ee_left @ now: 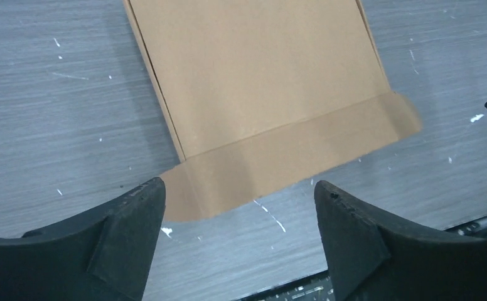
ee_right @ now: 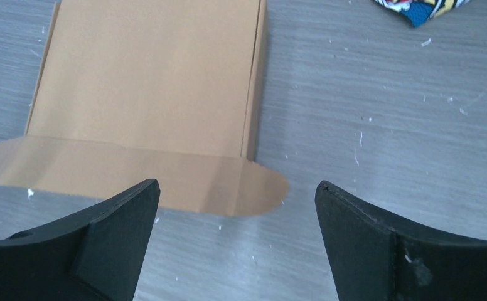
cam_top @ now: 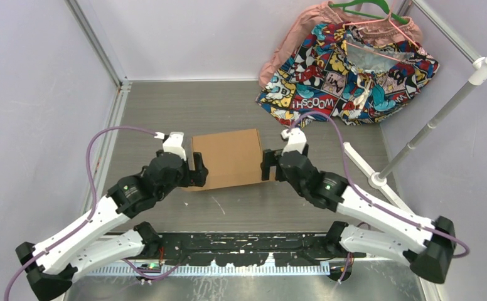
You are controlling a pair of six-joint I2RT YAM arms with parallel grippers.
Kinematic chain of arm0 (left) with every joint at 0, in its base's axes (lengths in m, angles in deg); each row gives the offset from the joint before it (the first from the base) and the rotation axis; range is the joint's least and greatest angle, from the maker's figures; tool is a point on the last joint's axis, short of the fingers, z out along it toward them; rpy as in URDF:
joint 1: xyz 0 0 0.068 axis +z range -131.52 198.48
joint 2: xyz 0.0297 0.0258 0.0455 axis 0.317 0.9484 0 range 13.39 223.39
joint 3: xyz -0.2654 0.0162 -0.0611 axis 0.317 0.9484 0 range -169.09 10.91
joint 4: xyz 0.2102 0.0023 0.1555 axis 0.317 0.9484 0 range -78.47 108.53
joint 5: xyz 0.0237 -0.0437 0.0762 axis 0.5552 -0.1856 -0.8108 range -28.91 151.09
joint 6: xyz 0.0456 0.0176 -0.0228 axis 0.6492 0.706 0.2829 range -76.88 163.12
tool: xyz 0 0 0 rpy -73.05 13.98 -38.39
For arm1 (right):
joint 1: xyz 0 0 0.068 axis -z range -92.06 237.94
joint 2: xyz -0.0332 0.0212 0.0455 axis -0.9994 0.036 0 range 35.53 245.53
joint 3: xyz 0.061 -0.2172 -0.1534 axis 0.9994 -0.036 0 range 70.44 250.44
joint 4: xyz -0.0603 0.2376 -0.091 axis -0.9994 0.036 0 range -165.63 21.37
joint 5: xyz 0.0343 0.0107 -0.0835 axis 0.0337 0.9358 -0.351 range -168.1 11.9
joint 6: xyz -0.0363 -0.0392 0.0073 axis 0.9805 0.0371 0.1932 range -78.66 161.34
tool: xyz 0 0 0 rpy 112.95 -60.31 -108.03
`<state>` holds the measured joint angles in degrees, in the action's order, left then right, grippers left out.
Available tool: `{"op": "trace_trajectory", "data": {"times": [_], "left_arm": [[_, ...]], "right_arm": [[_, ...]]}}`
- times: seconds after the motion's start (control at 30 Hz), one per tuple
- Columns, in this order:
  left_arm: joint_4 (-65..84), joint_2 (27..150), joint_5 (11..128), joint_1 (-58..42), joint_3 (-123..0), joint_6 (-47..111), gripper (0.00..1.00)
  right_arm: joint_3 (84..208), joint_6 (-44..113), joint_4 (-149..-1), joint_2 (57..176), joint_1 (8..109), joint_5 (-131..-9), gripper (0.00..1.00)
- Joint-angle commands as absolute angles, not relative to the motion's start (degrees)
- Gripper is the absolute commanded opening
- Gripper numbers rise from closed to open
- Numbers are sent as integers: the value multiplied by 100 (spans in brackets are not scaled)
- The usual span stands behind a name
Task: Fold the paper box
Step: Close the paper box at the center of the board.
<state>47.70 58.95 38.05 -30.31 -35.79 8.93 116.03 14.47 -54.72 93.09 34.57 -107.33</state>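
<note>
The paper box is a closed, shallow brown cardboard mailer lying flat on the grey table between the two arms. In the left wrist view the paper box shows a front flap with rounded ends sticking out onto the table. My left gripper is open just short of that flap, with only table between its fingers. The right wrist view shows the paper box and the same flap. My right gripper is open too, holding nothing. From above, the left gripper flanks the box's left side and the right gripper its right side.
A colourful comic-print cloth lies at the back right over a pink garment, with a green hanger above. A white rack pole and its base stand right of the box. Metal frame posts line the walls.
</note>
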Motion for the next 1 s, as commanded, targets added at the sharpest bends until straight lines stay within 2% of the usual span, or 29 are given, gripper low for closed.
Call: {"op": "trace_trajectory", "data": {"times": [0.0, 0.03, 0.23, 0.43, 0.57, 0.7, 0.8, 0.93, 0.97], "left_arm": [[5410, 5450, 4095, -3055, -3860, 785, 91], [5468, 5312, 4130, -3057, -3780, 727, 94], [6057, 4705, 4112, -3056, -3635, 564, 97], [6464, 5294, 4650, -3060, -4010, 486, 99], [5874, 5254, 4893, -3063, -3656, 287, 100], [5296, 4933, 4531, -3060, -3149, 179, 100], [4957, 4880, 4115, -3062, -2982, 315, 100], [4901, 5647, 3673, -3056, -3361, 643, 100], [4978, 5916, 3504, -3046, -3493, 681, 100]], "right_arm": [[11202, 1041, -4933, 8247, 3486, -10560, 100], [11092, 946, -4795, 7998, 3485, -10497, 100], [10958, 374, -3760, 6980, 3485, -10154, 100], [11203, 34, -3251, 6766, 3486, -9963, 100], [11108, -129, -3400, 6787, 3486, -9990, 100], [11072, 193, -3658, 7248, 3488, -10029, 100], [11196, 567, -3892, 7927, 3485, -10122, 96], [11685, 780, -3955, 8947, 3497, -10905, 90], [11859, 888, -4055, 9268, 3513, -11023, 85]]}}
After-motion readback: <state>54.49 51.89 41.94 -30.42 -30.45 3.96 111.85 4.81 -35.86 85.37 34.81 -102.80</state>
